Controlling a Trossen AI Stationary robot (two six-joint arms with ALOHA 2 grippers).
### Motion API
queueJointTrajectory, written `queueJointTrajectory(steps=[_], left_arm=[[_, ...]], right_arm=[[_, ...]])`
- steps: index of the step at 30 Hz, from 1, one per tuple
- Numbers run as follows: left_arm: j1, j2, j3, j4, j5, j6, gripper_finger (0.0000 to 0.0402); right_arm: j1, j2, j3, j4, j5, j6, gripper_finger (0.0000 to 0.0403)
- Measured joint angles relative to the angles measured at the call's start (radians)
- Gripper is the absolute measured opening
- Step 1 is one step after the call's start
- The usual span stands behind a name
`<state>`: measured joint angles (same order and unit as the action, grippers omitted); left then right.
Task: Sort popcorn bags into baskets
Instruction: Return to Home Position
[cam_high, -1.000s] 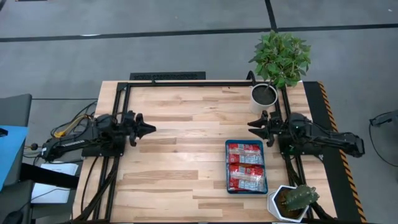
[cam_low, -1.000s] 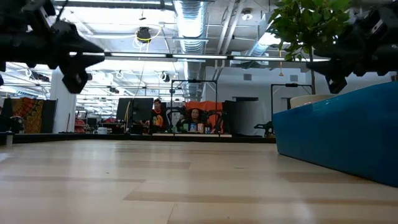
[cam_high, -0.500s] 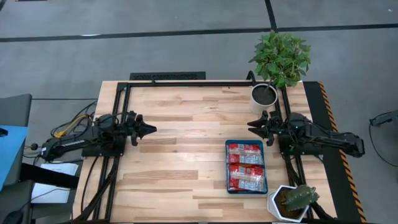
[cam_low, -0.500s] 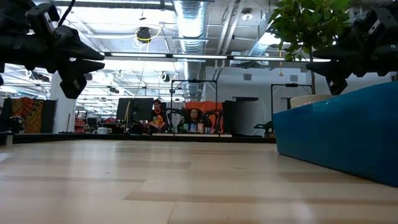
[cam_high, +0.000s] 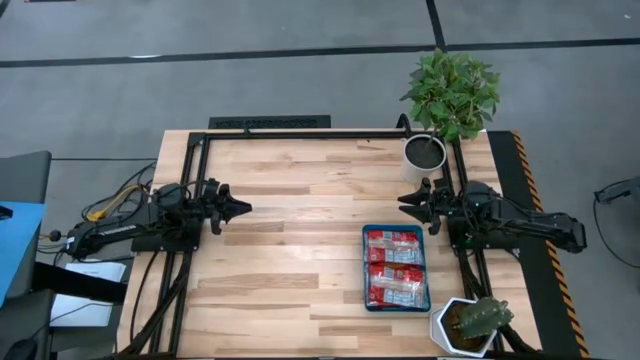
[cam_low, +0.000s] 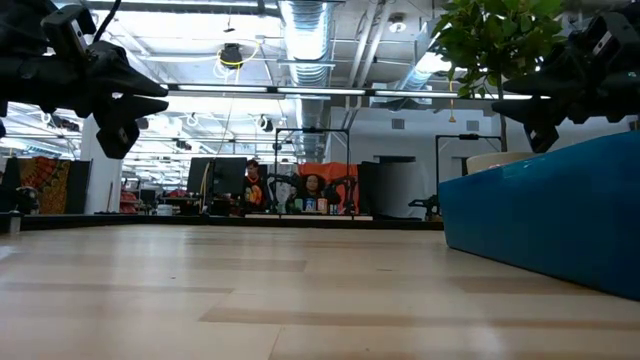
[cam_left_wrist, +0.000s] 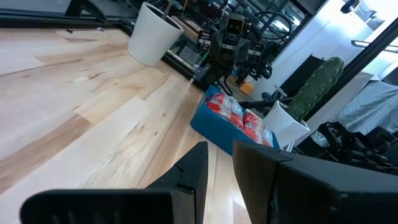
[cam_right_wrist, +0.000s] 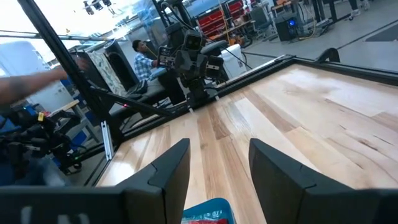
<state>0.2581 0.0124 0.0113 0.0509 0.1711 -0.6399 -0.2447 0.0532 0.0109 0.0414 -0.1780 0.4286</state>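
The blue tray (cam_high: 366, 268) sits flat on the table's right near part, between the two plant pots. Red popcorn bags (cam_high: 394, 268) lie flat inside it in two rows, and no bag lies on the bare wood. The tray's side wall (cam_low: 540, 225) shows in the low view, and the tray (cam_left_wrist: 211, 124) with its bags (cam_left_wrist: 244, 119) shows in the left wrist view. My left gripper (cam_high: 243, 208) (cam_left_wrist: 220, 163) hovers at the table's left edge, open by a narrow gap. My right gripper (cam_high: 403, 203) (cam_right_wrist: 219, 163) hovers just beyond the tray's far end, open and holding nothing.
A white pot with a leafy plant (cam_high: 425, 152) stands at the far right, close to my right gripper. A white pot with a cactus (cam_high: 468, 325) stands at the near right corner. A black frame rail (cam_high: 300, 133) runs along the far edge. Bare wood (cam_high: 300, 250) fills the middle.
My left gripper has dipped a little and then kept still. The tray, the bags and my right arm have stayed where they were.
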Motion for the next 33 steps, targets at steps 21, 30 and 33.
queueJointTrajectory(steps=[21,30,33], left_arm=[[0.0,0.0,0.0,0.0,0.0,0.0,0.0064],[0.0,0.0,0.0,0.0,0.0,0.0,0.0064],[0.0,0.0,0.0,0.0,0.0,0.0,0.0064]], right_arm=[[0.0,0.0,-0.001,-0.001,-0.001,-0.002,0.018],[0.0,0.0,-0.001,-0.001,-0.001,-0.002,0.0189],[0.0,0.0,-0.001,-0.001,-0.001,-0.002,0.019]])
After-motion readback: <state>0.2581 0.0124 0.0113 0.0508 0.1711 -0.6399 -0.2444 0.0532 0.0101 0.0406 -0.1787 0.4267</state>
